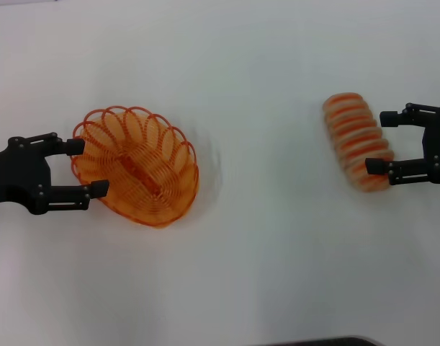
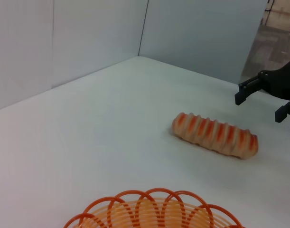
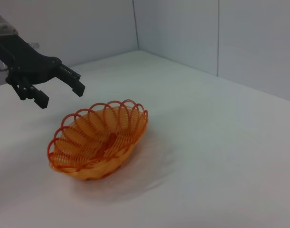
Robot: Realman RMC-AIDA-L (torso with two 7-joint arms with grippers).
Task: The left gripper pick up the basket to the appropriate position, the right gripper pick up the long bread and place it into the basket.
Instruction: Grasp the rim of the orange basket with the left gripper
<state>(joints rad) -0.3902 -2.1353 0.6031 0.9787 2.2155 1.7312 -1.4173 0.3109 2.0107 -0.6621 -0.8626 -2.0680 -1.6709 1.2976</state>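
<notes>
Orange basket; seemingly tan, orange-striped bread

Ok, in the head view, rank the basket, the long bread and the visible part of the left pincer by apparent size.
1. basket, clearly largest.
2 and 3. left pincer and long bread: too alike to rank, since the pincer's body is cut off at the picture's edge.
</notes>
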